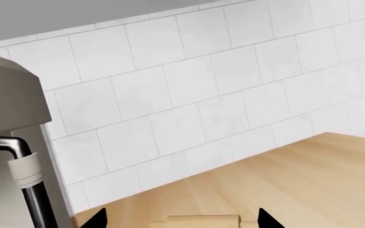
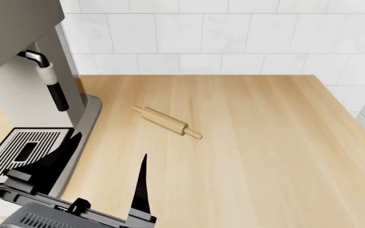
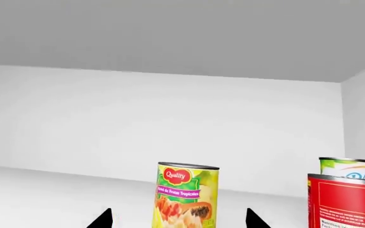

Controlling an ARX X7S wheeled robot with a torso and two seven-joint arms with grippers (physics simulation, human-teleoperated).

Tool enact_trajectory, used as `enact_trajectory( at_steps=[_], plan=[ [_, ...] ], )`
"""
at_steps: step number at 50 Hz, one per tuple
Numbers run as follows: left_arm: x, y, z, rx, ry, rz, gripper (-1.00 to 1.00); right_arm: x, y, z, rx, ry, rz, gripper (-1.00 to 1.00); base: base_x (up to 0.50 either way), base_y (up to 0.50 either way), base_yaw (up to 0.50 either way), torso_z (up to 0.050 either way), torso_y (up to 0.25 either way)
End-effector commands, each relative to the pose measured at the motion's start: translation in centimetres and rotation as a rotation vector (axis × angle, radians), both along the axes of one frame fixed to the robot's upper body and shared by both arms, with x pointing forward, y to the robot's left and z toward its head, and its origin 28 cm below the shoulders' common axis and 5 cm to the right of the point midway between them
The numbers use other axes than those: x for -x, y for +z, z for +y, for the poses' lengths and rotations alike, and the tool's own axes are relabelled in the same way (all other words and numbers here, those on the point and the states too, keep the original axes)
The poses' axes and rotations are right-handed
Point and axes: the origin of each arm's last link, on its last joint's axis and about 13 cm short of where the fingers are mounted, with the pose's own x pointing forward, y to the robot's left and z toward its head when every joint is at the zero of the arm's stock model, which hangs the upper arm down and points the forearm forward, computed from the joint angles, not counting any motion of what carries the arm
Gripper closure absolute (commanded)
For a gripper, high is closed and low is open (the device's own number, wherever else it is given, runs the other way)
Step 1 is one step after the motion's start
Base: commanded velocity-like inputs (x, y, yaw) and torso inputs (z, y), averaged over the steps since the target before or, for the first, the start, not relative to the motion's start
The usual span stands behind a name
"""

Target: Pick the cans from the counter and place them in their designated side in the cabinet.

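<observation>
While my left gripper (image 2: 110, 178) hangs low over the worktop (image 2: 265, 142) with its two dark fingers spread wide and nothing between them, my right gripper (image 3: 177, 219) is up inside the white cabinet (image 3: 169, 118), its fingertips likewise standing apart on either side of the fruit-labelled can (image 3: 187, 195) without visibly touching it. That can stands upright on the cabinet shelf (image 3: 36, 194), its yellow-green label with a red "Quality" badge facing my right wrist camera. Just beside the fruit-labelled can, toward the cabinet's side wall, stands the red-labelled can (image 3: 346, 202), also upright, and partly hidden behind the red one is a third can with a white and green label (image 3: 344, 168). On the worktop no can shows; the wooden rolling pin (image 2: 167, 121) lies at a slant, well apart from the tiled wall (image 2: 233, 38) and ahead of my left gripper, and its barrel also shows between the left fingertips in the left wrist view (image 1: 203, 221). The coffee machine (image 2: 24, 66) stands just beside my left gripper, with its steam wand (image 2: 49, 80) hanging down and its drip tray (image 2: 21, 152) close by my left finger
</observation>
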Motion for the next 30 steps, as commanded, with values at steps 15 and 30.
enact_trajectory(
  at_steps=[15,30],
  plan=[
    [0.2,-0.2,0.2,0.011,-0.005,-0.005,-1.0,7.4,-4.0,-0.8,0.011,0.008,-0.121,-1.0,0.0,0.0,0.0,0.0,0.0],
    [0.3,-0.3,0.3,0.027,0.014,-0.004,-1.0,11.2,-9.5,-1.5,-0.009,0.046,-0.164,-1.0,0.0,0.0,0.0,0.0,0.0]
  ],
)
